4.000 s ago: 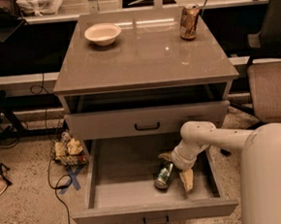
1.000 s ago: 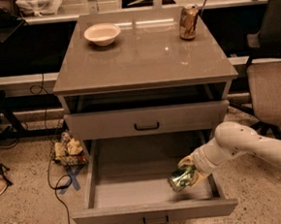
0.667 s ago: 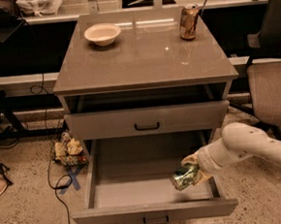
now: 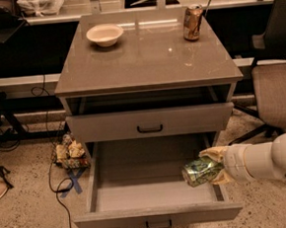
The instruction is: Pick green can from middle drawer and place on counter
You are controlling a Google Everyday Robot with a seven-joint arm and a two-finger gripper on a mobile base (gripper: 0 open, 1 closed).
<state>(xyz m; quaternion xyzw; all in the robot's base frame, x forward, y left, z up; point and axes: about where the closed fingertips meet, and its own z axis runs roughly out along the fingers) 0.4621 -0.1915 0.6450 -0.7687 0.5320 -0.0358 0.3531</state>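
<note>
Showing the camera view at the pick stage: the green can (image 4: 201, 171) is seen clamped between the fingers of the gripper (image 4: 210, 168). It is tilted on its side with one silvery end turned leftward, at the right-hand side of the open middle drawer (image 4: 139, 188), about over its right wall. Whether the can is clear of the drawer floor cannot be told for certain, though it is judged to be raised. The grasp is thus judged done; the carry upward and the placing are judged not yet done. The counter (image 4: 143, 56) is shown well above the can, bearing a white bowl (image 4: 105, 34) near its back left and a gold-brown can with a straw (image 4: 193, 22) near its back right, with room between them. An upper drawer (image 4: 150, 122) is seen pulled slightly out beneath the counter's edge, and is judged something to be cleared on the way up.
</note>
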